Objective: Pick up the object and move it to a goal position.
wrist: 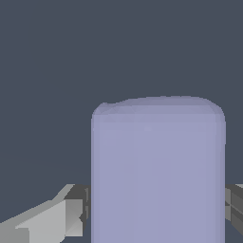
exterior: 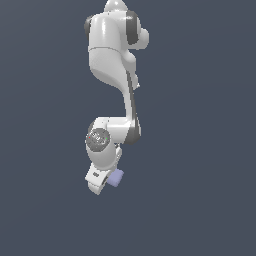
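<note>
The object (exterior: 117,177) is a small pale lavender-blue block with rounded edges. In the exterior view it juts out beside the white hand of my gripper (exterior: 111,180), at the lower end of the arm. The wrist view has the object (wrist: 156,171) filling the middle. One grey finger (wrist: 71,216) presses against one of its sides and the other finger (wrist: 233,209) against the opposite side. My gripper (wrist: 156,216) is shut on the object. Its lower part is cut off by the picture's edge.
A plain dark grey-blue surface (exterior: 200,150) fills everything around the arm. The white arm (exterior: 112,55) reaches down through the middle of the exterior view. No other thing and no goal marker shows.
</note>
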Motion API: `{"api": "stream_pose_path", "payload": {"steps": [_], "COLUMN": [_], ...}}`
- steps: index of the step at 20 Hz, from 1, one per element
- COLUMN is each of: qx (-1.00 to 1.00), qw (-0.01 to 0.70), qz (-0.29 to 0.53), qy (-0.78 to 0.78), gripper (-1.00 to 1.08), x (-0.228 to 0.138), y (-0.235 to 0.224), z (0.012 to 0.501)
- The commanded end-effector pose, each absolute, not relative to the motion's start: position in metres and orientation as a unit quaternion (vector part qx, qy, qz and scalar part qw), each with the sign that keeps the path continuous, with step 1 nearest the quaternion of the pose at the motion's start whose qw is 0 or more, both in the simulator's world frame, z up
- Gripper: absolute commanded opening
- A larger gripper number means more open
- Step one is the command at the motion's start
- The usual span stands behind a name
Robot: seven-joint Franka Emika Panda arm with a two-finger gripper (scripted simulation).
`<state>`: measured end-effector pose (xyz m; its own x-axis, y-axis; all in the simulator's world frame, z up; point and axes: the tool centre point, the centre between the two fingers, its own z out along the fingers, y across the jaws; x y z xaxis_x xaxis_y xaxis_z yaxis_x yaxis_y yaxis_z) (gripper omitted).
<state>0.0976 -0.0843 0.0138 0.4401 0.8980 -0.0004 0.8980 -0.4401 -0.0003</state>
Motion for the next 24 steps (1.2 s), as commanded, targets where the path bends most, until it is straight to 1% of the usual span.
{"api": "stream_pose_path", "payload": {"steps": [1, 9, 19, 24], "qx": [-0.849, -0.849, -0.849, -0.849], "qw": [0.0, 0.0, 0.0, 0.0], "qz": [0.0, 0.0, 0.0, 0.0], "qy": [-0.529, -0.529, -0.529, -0.529], "gripper": [-1.0, -1.0, -1.0, -1.0], "x": [0.098, 0.099, 0.114, 0.119], "y": [-0.084, -0.091, -0.142, -0.158], "z": [0.014, 0.018, 0.05, 0.059]}}
